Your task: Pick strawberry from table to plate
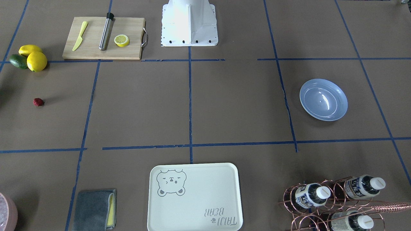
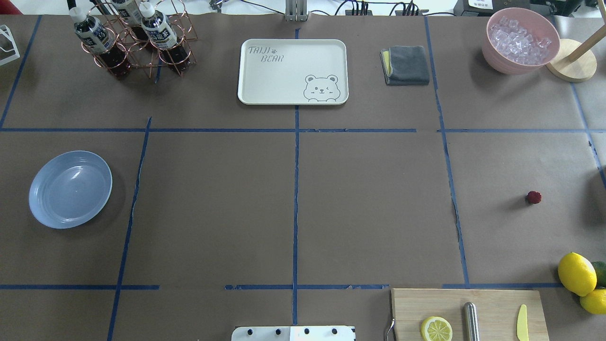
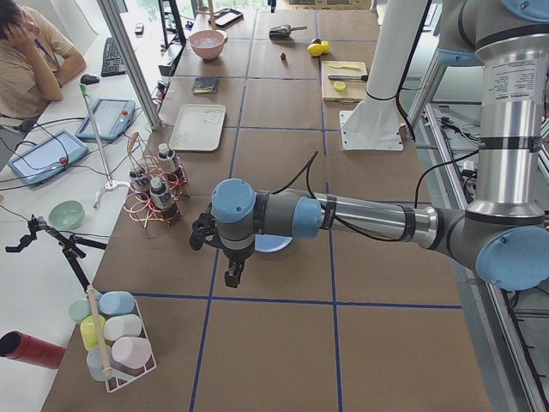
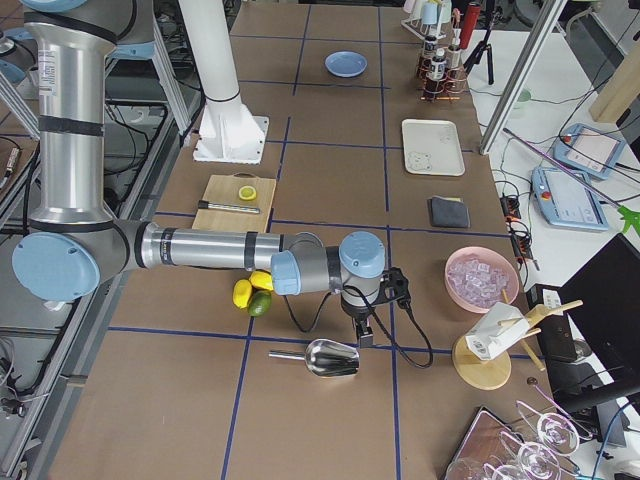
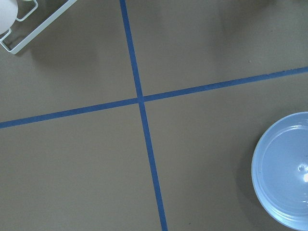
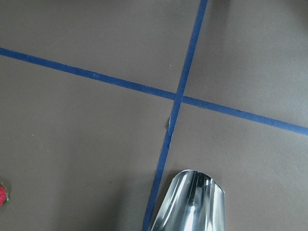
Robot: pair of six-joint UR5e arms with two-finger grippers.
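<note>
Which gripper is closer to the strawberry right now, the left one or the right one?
Right. The right gripper hangs over the strawberry's end of the table, near the metal scoop; the left gripper is at the far end, by the plate.

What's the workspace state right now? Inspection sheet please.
Surface: table covered in brown paper, with a blue tape grid.
Job's things: strawberry alone on the table, on the robot's right side; plate empty, on the robot's left side.
Clutter: cutting board with lemon half, lemons, tray, cloth, ice bowl, bottle rack, metal scoop.
Grippers: left gripper near the plate, right gripper near the scoop; jaws cannot be judged from the side views.
Cables: black cable loops off the right wrist.
Surroundings: person seated at a side desk.
</note>
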